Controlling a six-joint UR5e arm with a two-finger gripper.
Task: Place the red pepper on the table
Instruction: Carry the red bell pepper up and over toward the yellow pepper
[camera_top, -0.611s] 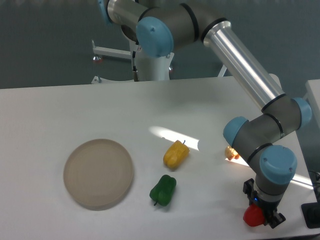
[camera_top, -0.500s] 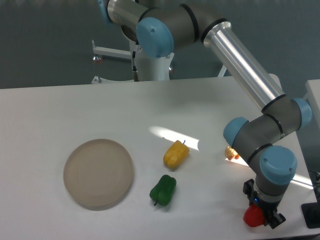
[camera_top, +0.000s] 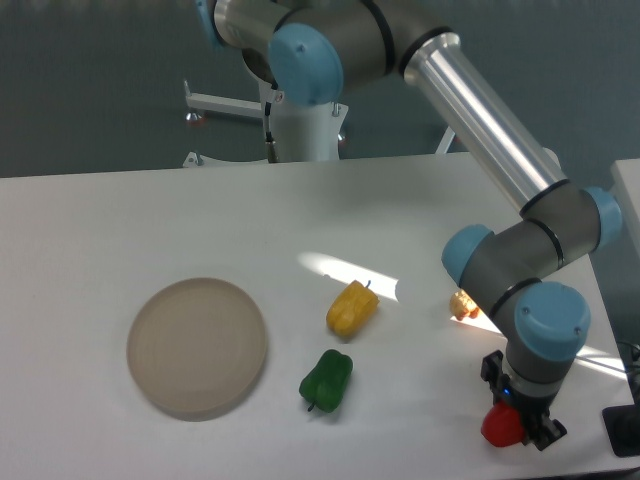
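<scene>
While our two-finger gripper (camera_top: 520, 428) pinches the small glossy red pepper (camera_top: 501, 427) low over the flat white table (camera_top: 90, 230), lifting and carrying it still remain.

I see green pepper (camera_top: 327, 380), yellow pepper (camera_top: 352, 308) at gripper (camera_top: 520, 428) 9-10 o'clock, well apart; plate (camera_top: 197, 346) farther.

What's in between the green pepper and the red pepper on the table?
Nothing. In the camera view, only bare white table lies between the green pepper and the red pepper, which sits at the gripper.
</scene>
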